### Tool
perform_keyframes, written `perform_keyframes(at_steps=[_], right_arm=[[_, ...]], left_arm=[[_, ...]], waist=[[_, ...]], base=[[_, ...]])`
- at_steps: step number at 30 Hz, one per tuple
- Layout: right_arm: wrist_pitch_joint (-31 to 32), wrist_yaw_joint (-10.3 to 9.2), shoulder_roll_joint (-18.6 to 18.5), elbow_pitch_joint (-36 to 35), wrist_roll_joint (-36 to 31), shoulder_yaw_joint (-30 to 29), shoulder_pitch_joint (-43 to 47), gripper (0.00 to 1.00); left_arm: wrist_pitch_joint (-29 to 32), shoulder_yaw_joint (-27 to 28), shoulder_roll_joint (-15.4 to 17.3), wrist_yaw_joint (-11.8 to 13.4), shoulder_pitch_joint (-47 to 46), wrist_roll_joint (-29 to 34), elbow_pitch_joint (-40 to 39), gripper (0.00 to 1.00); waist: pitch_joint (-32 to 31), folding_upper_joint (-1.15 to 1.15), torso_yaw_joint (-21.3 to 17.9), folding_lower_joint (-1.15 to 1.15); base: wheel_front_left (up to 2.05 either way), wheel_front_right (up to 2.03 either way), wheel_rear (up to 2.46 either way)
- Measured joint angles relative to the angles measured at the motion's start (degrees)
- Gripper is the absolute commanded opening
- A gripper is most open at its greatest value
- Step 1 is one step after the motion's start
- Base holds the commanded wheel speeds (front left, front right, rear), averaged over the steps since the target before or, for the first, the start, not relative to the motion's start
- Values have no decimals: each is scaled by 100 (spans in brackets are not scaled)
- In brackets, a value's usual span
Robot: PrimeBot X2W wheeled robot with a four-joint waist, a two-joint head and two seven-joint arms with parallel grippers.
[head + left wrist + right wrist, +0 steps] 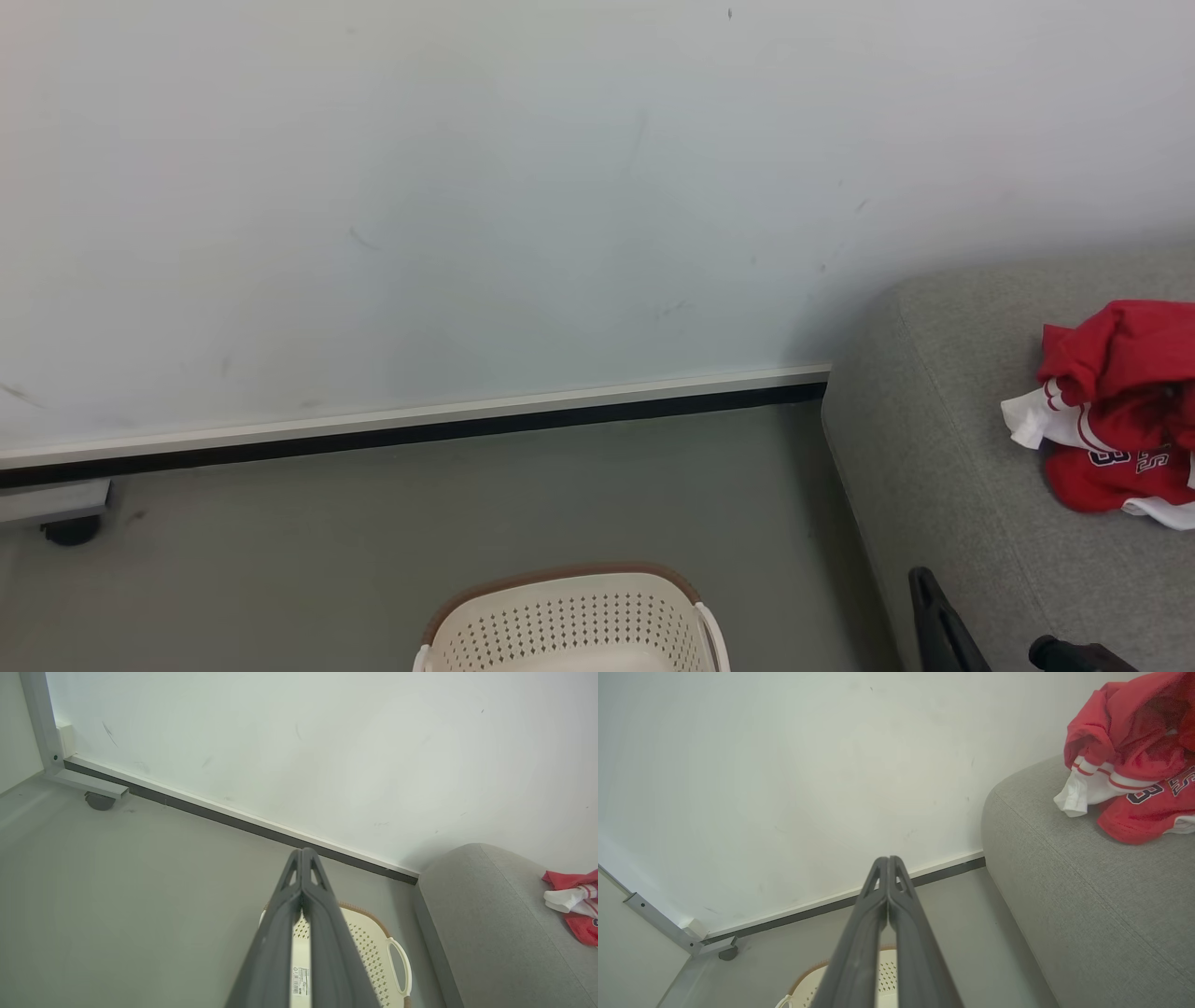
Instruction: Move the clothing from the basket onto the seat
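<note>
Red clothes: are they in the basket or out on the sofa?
Out. The crumpled red-and-white sports clothing lies on the light grey fabric seat; the cream perforated plastic basket stands apart on the floor.

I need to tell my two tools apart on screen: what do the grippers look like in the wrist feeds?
They look alike. The left gripper has two long, dark grey, matte jaws, each tapering to a narrow tip with a triangular cut-out near the end. The right gripper has the same shape and colour, with plain surfaces.
</note>
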Motion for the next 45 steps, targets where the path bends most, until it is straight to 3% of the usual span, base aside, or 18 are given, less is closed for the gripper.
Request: perform_keyframes(at_steps=[24, 45], right_arm=[[377, 0, 59, 177, 2314, -394, -238, 0], [654, -2, 120, 275, 3810, -681, -460, 0]], left_arm=[[616, 164, -2, -151, -490, -2146, 343, 0], [1024, 288, 0, -250, -837, -3563, 570, 0]], waist=[[113, 0, 37, 0], [208, 0, 68, 0]], base=[[0, 0, 0], [0, 0, 0]])
